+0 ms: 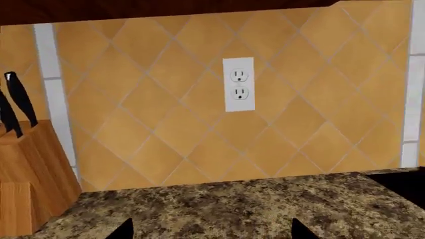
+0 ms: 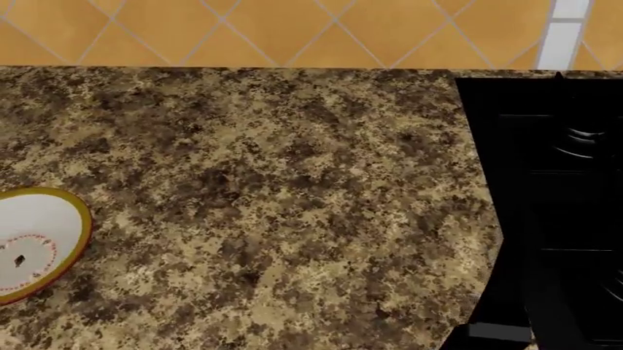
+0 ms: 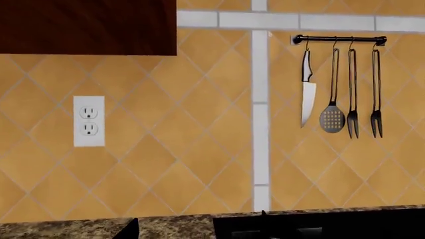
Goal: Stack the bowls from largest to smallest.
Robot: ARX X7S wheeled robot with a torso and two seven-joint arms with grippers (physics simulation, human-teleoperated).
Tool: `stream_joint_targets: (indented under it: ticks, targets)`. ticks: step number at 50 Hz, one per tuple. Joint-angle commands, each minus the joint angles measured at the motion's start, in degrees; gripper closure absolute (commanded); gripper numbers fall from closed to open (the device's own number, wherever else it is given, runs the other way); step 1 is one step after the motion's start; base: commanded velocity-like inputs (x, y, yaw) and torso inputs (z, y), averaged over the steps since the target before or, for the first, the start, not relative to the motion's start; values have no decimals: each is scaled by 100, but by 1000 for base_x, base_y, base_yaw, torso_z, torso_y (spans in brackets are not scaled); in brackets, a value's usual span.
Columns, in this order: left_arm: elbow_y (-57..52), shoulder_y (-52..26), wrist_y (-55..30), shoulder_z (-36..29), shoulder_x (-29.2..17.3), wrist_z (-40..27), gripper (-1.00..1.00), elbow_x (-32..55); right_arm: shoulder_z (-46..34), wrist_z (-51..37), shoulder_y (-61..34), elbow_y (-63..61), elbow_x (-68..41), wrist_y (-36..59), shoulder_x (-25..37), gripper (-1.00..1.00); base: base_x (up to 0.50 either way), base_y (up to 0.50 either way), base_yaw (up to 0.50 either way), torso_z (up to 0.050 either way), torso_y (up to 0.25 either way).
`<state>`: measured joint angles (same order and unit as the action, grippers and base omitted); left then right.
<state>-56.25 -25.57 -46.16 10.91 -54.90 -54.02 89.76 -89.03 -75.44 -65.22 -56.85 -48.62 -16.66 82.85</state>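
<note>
One bowl in sight, both arms raised toward the wall.

Head view: the bowl (image 2: 34, 244) sat at the granite surface's (image 2: 273, 189) left edge. Left wrist view: a knife block (image 1: 30, 174), an outlet (image 1: 238, 91). Right wrist view: hanging utensils (image 3: 342, 94). Whether either arm's jaws were open couldn't be told.

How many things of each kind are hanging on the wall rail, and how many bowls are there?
Knives on the rail: 1
Slotted spoons: 1
Forks: 2
Bowls in view: 1, the rimmed bowl, cut off by the head view's edge
Total: 5
</note>
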Motion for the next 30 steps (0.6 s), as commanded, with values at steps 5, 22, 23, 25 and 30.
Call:
stream_joint_targets:
  ticks: [5,22,23,25,30]
  targets:
    - [81,-3132,-425,-2354,147,-1509,-100,2416,-303,-152,631,-203,1055,-633,307,-100,0,0,0,0,0]
    - [838,-3100,-1150,-3617,776,-1383,-100,2165,203,462,-63,193,-258,-391,-23,-100,0,0,0,0,0]
    - [860,-3062,-1182,-3638,779,-1352,-100,2116,255,463,-142,81,-373,-305,30,-100,0,0,0,0,0]
    - [976,-2896,-1098,-3602,807,-1276,-100,2018,290,499,-201,29,-512,-219,55,-100,0,0,0,0,0]
    - [1017,-2580,-1123,-3654,925,-1092,-100,1667,286,588,-195,135,-537,-206,7,-100,0,0,0,0,0]
